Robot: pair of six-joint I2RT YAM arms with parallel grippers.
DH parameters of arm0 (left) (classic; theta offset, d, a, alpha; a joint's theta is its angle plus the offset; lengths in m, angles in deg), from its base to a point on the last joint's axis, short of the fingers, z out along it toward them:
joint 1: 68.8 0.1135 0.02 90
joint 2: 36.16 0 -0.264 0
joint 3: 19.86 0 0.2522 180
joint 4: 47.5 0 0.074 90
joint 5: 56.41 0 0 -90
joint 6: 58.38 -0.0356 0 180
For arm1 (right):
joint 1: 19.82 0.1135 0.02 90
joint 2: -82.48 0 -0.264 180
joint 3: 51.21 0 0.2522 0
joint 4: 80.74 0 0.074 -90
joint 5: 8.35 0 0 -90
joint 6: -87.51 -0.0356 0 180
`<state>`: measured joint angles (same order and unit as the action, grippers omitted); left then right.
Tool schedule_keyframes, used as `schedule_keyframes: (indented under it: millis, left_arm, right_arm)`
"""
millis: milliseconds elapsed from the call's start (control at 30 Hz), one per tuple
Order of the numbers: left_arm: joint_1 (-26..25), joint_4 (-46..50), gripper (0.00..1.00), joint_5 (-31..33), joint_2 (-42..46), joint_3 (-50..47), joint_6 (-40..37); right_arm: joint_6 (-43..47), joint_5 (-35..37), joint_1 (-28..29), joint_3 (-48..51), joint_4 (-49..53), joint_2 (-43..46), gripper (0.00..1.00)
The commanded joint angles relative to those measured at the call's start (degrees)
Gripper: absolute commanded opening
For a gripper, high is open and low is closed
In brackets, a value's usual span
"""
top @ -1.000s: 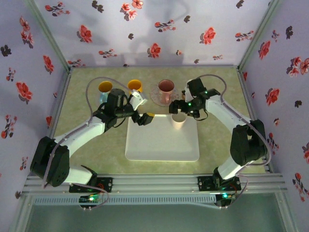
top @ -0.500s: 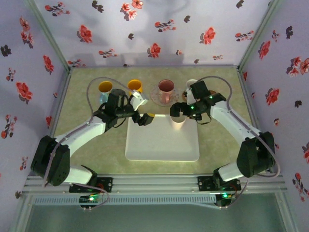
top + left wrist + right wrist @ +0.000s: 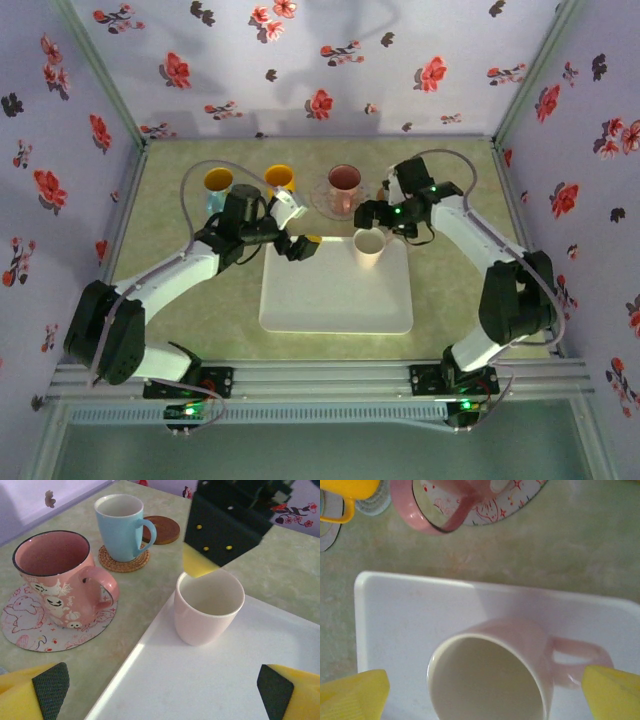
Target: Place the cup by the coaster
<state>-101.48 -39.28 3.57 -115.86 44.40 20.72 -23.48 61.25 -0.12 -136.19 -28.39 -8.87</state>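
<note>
Upright, the pale pink cup (image 3: 369, 243) stood on the white tray (image 3: 330, 300), close to the tray's far edge at about 1 o'clock from its middle. Its long axis ran vertical, mouth up and empty. In the right wrist view its handle pointed to 3 o'clock.

The right gripper (image 3: 481, 695) hung at the cup's 12 o'clock in the top view, released, with a yellow finger (image 3: 350, 695) on each side of the cup and nothing held. Whether the finger on the handle side touched the handle could not be told.

At the cup's 9 o'clock the left gripper (image 3: 300, 245) was spread wide over the tray's far left corner, grasping nothing.

Beyond the tray, at 11 o'clock from the cup, a pink mug (image 3: 62, 580) sat on a patterned coaster (image 3: 30, 625). Farther off in the left wrist view, a blue mug (image 3: 122, 532) stood on a woven coaster (image 3: 122, 560), with a bare brown coaster (image 3: 160, 530) just beside it.
</note>
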Motion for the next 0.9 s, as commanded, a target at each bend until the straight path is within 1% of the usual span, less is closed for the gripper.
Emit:
schedule_keyframes:
  millis: [0,233,367,867]
  left_arm:
    - [-0.4,-0.5,1.0,0.4,-0.3,0.9,-0.1]
    - [-0.8,0.8,1.0,0.0,-0.9,1.6,-0.9]
    - [-0.7,0.7,1.0,0.0,-1.1,1.8,-1.1]
    - [-1.0,0.0,1.0,-0.4,-1.5,1.7,-1.3]
  right_arm:
    - [2.0,-0.2,-0.3,-2.4,-1.5,-2.3,1.0]
    - [2.5,-0.1,-0.3,-3.2,-2.4,-5.0,1.0]
    - [3.1,0.0,-0.3,-3.3,-1.0,-5.4,1.0]
    - [2.1,-1.5,-0.3,-0.4,2.4,0.2,1.0]
